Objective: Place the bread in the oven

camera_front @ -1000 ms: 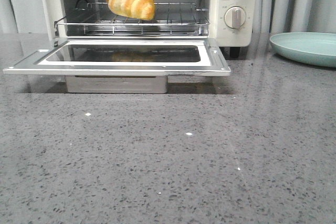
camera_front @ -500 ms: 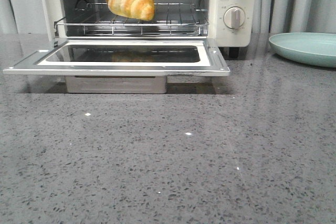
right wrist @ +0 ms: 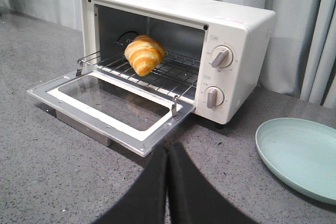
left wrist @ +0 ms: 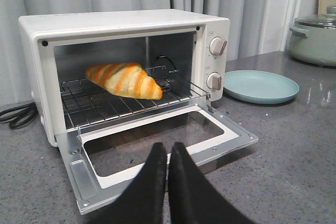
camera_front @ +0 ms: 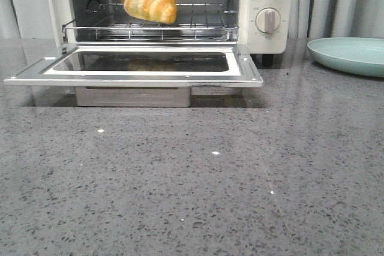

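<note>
The bread (camera_front: 150, 1), a golden-orange croissant-shaped roll with paler stripes, lies on the wire rack (camera_front: 198, 25) inside the cream-white oven (camera_front: 267, 4). It also shows in the left wrist view (left wrist: 125, 80) and the right wrist view (right wrist: 144, 54). The oven's glass door (camera_front: 144, 63) is folded down flat. My left gripper (left wrist: 167, 148) is shut and empty, held back in front of the door's edge. My right gripper (right wrist: 168, 150) is shut and empty, off the door's right corner. Neither gripper shows in the front view.
A pale teal plate (camera_front: 351, 54) sits right of the oven on the grey speckled counter (camera_front: 192, 178). A teal lidded pot (left wrist: 315, 35) stands further right. A black cable (left wrist: 16, 115) lies left of the oven. Grey curtains hang behind.
The front view has shifted very slightly; the bread, the oven and its door stand as before.
</note>
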You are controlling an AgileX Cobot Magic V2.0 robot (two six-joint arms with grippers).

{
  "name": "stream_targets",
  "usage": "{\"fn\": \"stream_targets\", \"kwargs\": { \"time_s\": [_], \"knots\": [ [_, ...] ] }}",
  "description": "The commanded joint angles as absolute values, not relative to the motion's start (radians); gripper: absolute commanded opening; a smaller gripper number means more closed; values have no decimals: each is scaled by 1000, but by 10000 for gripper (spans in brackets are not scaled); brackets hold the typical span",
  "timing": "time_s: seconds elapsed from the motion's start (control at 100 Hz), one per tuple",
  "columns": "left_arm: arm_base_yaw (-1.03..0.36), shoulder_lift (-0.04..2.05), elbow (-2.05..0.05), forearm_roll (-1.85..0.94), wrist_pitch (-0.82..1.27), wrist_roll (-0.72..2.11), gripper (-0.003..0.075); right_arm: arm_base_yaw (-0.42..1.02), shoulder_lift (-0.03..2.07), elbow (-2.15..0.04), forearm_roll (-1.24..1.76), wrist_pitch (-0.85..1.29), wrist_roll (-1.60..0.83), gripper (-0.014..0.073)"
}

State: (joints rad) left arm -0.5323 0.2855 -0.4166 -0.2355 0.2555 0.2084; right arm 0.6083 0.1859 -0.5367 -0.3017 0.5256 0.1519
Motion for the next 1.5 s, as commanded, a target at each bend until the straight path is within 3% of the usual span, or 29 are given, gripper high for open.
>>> {"fn": "stream_targets", "kwargs": {
  "time_s": [0.0,0.14,0.32,0.55,0.63,1.49],
  "knots": [
    [-533,292,-439,-236,179,202,-21,604,197,-561,-326,453,153,-48],
    [-501,265,-398,-104,140,231,-21,604,197,-561,-326,453,153,-48],
    [-339,162,-199,-68,-47,223,-21,604,197,-561,-326,453,153,-48],
    [-211,52,-68,-65,187,151,-21,604,197,-561,-326,453,153,-48],
    [-201,24,-58,-73,302,151,-21,604,197,-561,-326,453,153,-48],
    [-201,-30,23,-77,252,151,-21,604,197,-561,-326,453,153,-48]
  ]
}}
